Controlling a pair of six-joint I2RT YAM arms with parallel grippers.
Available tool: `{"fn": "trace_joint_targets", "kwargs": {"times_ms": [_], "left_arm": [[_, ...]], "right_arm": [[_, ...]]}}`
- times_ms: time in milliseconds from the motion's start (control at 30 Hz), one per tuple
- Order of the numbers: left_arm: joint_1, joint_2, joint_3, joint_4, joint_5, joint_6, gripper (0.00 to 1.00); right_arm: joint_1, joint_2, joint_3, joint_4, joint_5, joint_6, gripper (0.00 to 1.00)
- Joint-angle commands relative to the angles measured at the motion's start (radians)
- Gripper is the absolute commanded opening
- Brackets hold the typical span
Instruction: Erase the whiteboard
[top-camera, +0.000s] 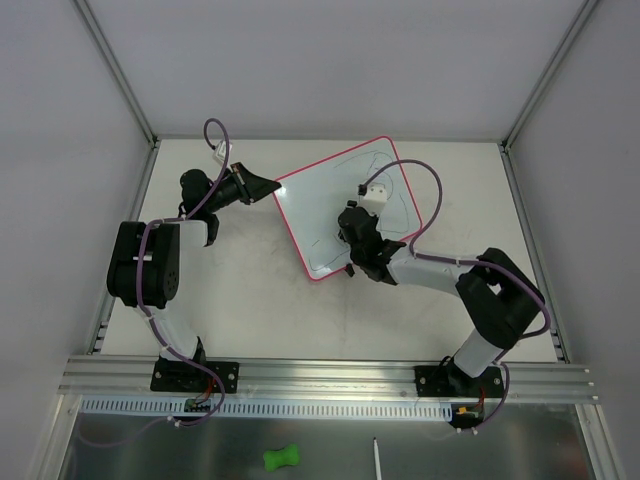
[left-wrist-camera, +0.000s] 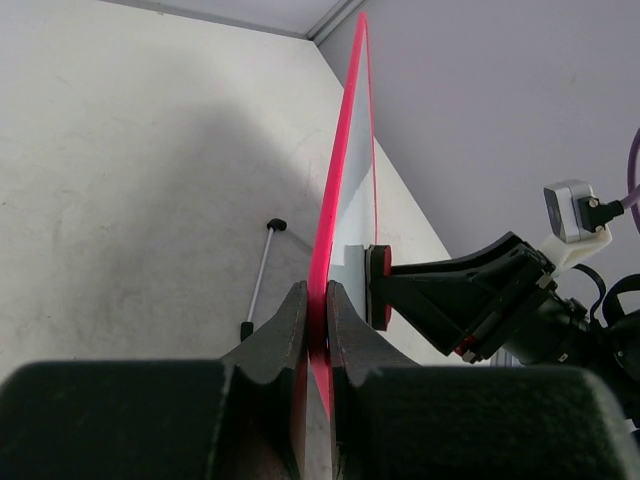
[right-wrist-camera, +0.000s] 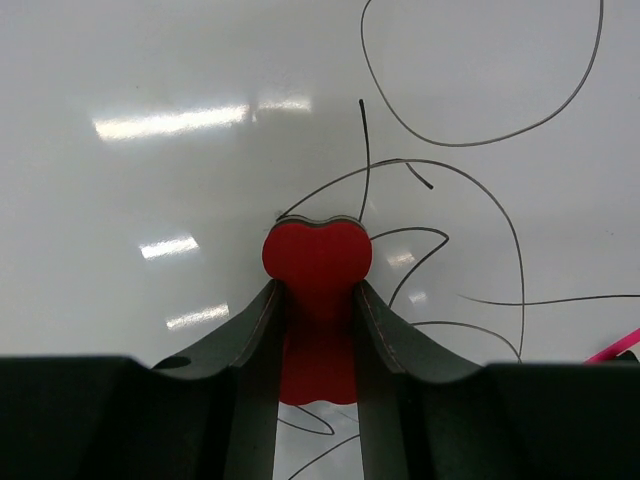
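Mid-wipe, by the look of it, on the whiteboard (top-camera: 315, 220), held askew above the desk (top-camera: 250, 300): clamped at its left corner by the left tool (left-wrist-camera: 317, 300), pressed mid-board by a red eraser (right-wrist-camera: 317, 250) pinched in the right tool (right-wrist-camera: 318, 295). Next, likely: sweep over the black scribbles (right-wrist-camera: 365, 150) just beyond the eraser. Lifted at the clamped corner; eraser hidden from above.

I've got a matte white counter (top-camera: 300, 310) boxed in by plain grey panels: back wall (top-camera: 330, 60), left wall (top-camera: 60, 130), right wall (top-camera: 590, 200). Aluminium posts (top-camera: 113, 65) rise from the far corners, and a slotted aluminium rail (top-camera: 330, 375) runs along the near edge. Below it is a metal tray (top-camera: 480, 455) holding a green bone-shaped piece (top-camera: 282, 458) and a thin white stick (top-camera: 377, 458). Light is even and shadows are soft.
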Motion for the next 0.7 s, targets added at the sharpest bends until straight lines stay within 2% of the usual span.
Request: {"fn": "trace_joint_targets", "kwargs": {"times_ms": [0,133,300,567,667], "left_arm": [[-0.016,-0.034,0.012,0.013,0.042,0.06,0.0],[-0.016,-0.031,0.013,0.013,0.042,0.06,0.0],[-0.014,-0.026,0.015,0.006,0.037,0.057,0.0],[-0.016,-0.028,0.015,0.002,0.039,0.055,0.0],[-0.016,-0.028,0.015,0.001,0.04,0.055,0.0]], "right_arm": [[0.035,0.033,-0.009,0.022,-0.015,-0.064,0.0],[0.126,0.063,0.036,0.1,-0.036,-0.243,0.0],[0.235,0.102,0.045,0.213,-0.093,-0.376,0.0],[0.252,0.143,0.045,0.203,-0.037,-0.328,0.0],[0.203,0.126,-0.004,0.203,-0.055,-0.218,0.0]]}}
